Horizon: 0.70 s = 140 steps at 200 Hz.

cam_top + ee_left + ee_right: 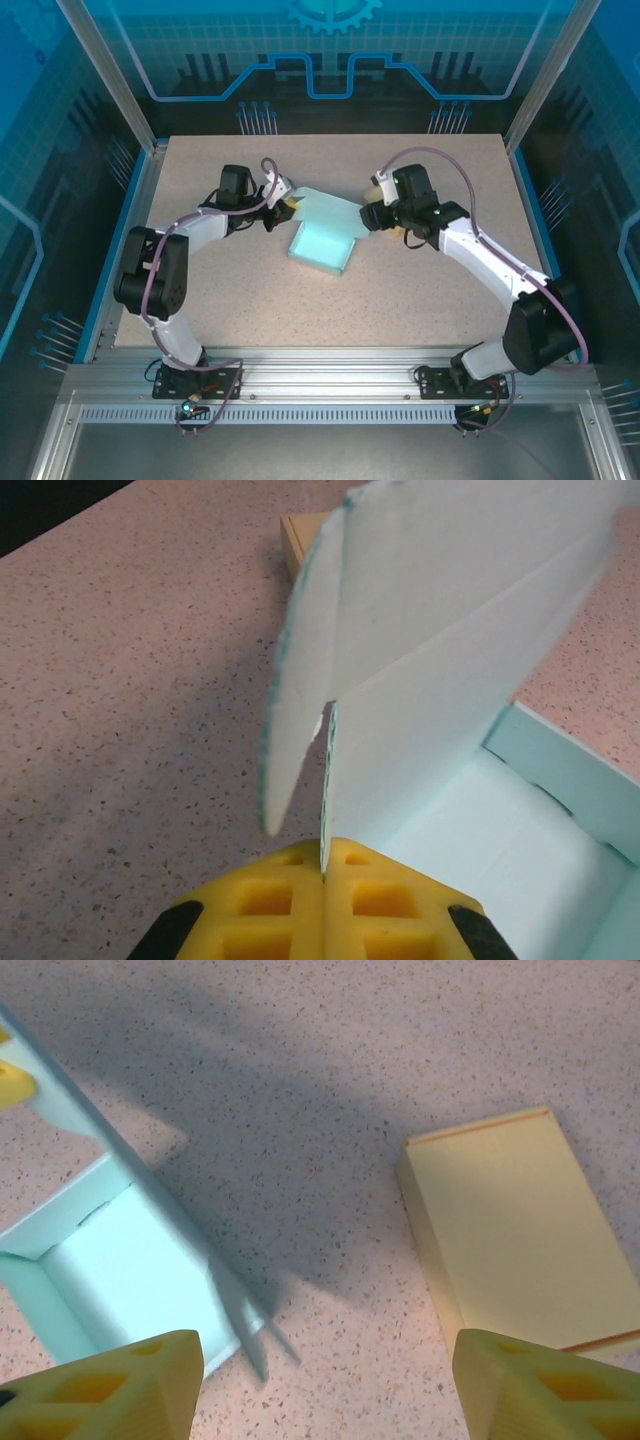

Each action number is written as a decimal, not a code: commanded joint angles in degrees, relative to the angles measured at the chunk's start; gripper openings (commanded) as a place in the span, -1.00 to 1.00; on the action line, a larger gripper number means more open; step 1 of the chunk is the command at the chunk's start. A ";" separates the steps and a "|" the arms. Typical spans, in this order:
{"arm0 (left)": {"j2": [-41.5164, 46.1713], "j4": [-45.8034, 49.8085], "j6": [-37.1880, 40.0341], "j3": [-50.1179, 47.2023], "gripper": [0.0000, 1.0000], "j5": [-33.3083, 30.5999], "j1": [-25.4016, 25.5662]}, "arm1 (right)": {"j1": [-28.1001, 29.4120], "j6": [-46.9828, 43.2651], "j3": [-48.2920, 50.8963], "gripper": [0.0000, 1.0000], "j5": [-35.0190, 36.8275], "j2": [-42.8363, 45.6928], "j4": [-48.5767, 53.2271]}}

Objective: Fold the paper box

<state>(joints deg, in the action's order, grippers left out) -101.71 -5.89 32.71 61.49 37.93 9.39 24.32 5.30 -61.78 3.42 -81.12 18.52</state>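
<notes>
The left gripper [323, 868] has its yellow fingers [265, 905] pressed together, pinching the thin edge of the paper box's raised lid [450, 630]. The lid rises steeply from the fingers, and a narrow side flap [295, 680] hangs off its left edge, clear of the table. Just right of the fingers lies the open tray of the pale turquoise paper box [500, 830], with its low wall along the far side.

From above, the left gripper [283, 205] sits at the box's back left corner. The paper box [325, 245] rests near the middle of the speckled table [250, 300], with its lid tilted up toward the back.

The right gripper [325, 1352] is spread wide, holding nothing, with its two yellow fingertips [140, 1380] well apart above the bare table. The paper box [120, 1270] lies to its left, and a flat, closed yellow box [520, 1230] lies to its right. From above, the right gripper [378, 215] hovers just beside the lid's right edge.
</notes>
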 commanded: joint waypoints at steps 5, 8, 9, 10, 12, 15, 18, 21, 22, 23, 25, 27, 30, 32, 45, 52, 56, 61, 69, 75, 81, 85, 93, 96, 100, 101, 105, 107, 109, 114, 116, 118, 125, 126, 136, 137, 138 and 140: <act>3.39 0.65 -3.81 -1.35 -1.00 -2.58 0.86 | -0.85 3.04 9.38 0.35 -2.74 5.06 -11.70; 3.57 0.89 -4.14 -1.45 -1.00 -2.92 1.01 | -0.85 3.36 10.59 0.35 -2.79 5.69 -13.13; 3.64 0.93 -4.23 -1.50 -1.00 -2.98 1.04 | -0.85 3.38 10.83 0.35 -2.84 6.05 -13.59; 3.68 0.95 -4.32 -1.53 -1.00 -3.10 1.06 | -0.89 3.48 11.65 0.35 -2.82 6.23 -13.99; 3.81 1.03 -4.50 -1.61 -1.00 -3.32 1.11 | -0.90 3.71 12.75 0.35 -2.81 6.63 -15.06; 4.07 1.20 -4.76 -1.76 -1.00 -3.61 1.26 | -0.93 3.94 14.25 0.35 -2.93 7.33 -16.46; 4.26 1.30 -4.94 -1.95 -1.00 -3.99 1.37 | -1.01 4.16 15.61 0.35 -2.97 7.96 -17.71; 4.46 1.32 -5.11 -2.17 -1.00 -4.26 1.54 | -1.02 4.41 16.86 0.35 -2.98 8.59 -19.01; 4.53 1.32 -5.16 -2.26 -1.00 -4.35 1.57 | -1.02 4.43 17.26 0.35 -2.98 8.77 -19.38; 4.60 1.32 -5.27 -2.26 -1.00 -4.49 1.63 | -1.07 4.58 17.59 0.35 -2.98 8.96 -19.92; 4.73 1.32 -5.28 -2.45 -1.00 -4.63 1.72 | -1.10 4.68 18.43 0.36 -2.94 9.29 -20.50; 4.87 1.32 -5.35 -2.61 -1.00 -4.80 1.80 | -1.15 4.86 19.10 0.36 -2.84 9.62 -21.39; 5.00 1.20 -5.36 -2.92 -1.00 -5.07 1.92 | -1.18 5.08 20.13 0.36 -2.77 10.10 -22.56; 5.16 1.11 -5.42 -3.06 -1.00 -5.20 2.01 | -1.20 5.16 20.78 0.37 -2.62 10.35 -23.11; 5.79 0.07 -5.68 -4.36 -1.00 -5.36 2.45 | -1.54 5.38 23.34 0.38 -1.53 11.07 -26.02; 5.99 -0.84 -5.95 -5.05 -1.00 -5.20 2.51 | -1.95 4.98 23.80 0.38 -1.54 10.77 -26.65; 6.08 -1.35 -6.11 -5.31 -1.00 -5.03 2.56 | -2.32 4.53 23.75 0.37 -1.88 10.45 -26.84; 6.10 -1.64 -6.16 -5.47 -1.00 -4.85 2.57 | -2.67 4.02 23.61 0.36 -2.33 9.85 -26.95; 6.00 -1.65 -6.14 -5.51 -1.00 -4.58 2.57 | -3.40 3.12 23.02 0.34 -3.44 8.65 -27.11; 6.00 -1.62 -6.16 -5.38 -1.00 -4.45 2.54 | -3.94 2.25 22.40 0.34 -4.39 7.68 -27.41; 5.91 -1.51 -6.10 -5.26 -1.00 -4.32 2.56 | -4.50 1.17 21.91 0.34 -5.33 6.51 -27.80; 5.81 -1.45 -6.08 -5.11 -1.00 -4.15 2.56 | -4.83 0.48 21.42 0.34 -5.66 5.66 -28.22; 5.61 -1.24 -5.99 -4.79 -1.00 -3.82 2.57 | -5.81 -0.19 20.40 0.34 -6.38 3.80 -28.84; 5.43 -1.19 -5.97 -4.68 -1.00 -3.64 2.48 | -6.18 -0.50 19.81 0.34 -7.21 3.01 -29.09; 5.28 -1.14 -5.99 -4.50 -1.00 -3.28 2.47 | -6.64 -1.01 19.15 0.34 -8.41 2.07 -29.26; 5.20 -1.14 -5.99 -4.48 -1.00 -3.20 2.47 | -6.78 -1.13 18.97 0.34 -8.64 1.87 -29.30; 4.86 -1.21 -5.99 -4.25 -1.00 -2.83 2.39 | -7.16 -1.47 18.38 0.34 -9.34 0.90 -29.56; 4.75 -1.18 -5.99 -4.07 -1.00 -2.68 2.39 | -7.28 -1.62 17.95 0.34 -9.56 0.36 -29.70; 4.52 -1.17 -5.99 -3.98 -1.00 -2.51 2.39 | -7.47 -1.81 17.60 0.34 -9.70 -0.11 -29.84; 4.20 -0.34 -5.50 -3.37 -1.00 -2.30 2.35 | -7.67 -2.30 16.71 0.34 -9.91 -1.35 -30.15; 4.06 -0.15 -5.47 -3.15 -1.00 -2.04 2.33 | -7.70 -2.51 16.45 0.34 -9.88 -1.90 -30.40; 3.91 -0.10 -5.44 -2.94 -1.00 -1.89 2.24 | -7.81 -2.73 16.10 0.34 -9.85 -2.41 -30.52; 3.29 0.04 -5.45 -2.31 -1.00 -1.56 2.13 | -8.11 -3.16 15.09 0.33 -9.88 -4.16 -31.20; 3.24 0.06 -5.46 -2.19 -1.00 -1.55 2.13 | -8.21 -3.18 14.93 0.33 -9.95 -4.45 -31.28; 2.34 0.77 -5.63 -0.91 -1.00 -1.34 2.05 | -9.04 -3.41 13.50 0.34 -11.88 -6.73 -32.41; 2.24 0.91 -5.63 -0.79 -1.00 -1.31 2.04 | -9.16 -3.39 13.38 0.34 -12.27 -6.93 -32.50; 2.14 1.07 -5.64 -0.56 -1.00 -1.25 2.00 | -9.27 -3.42 13.10 0.34 -12.59 -7.16 -32.45; 1.91 1.35 -5.59 -0.23 -1.00 -1.21 1.94 | -9.46 -3.47 12.81 0.34 -13.18 -7.55 -32.31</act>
<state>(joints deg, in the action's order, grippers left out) -97.56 -6.33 26.98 57.69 34.11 11.84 16.73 4.38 -45.12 -4.45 -84.88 -9.50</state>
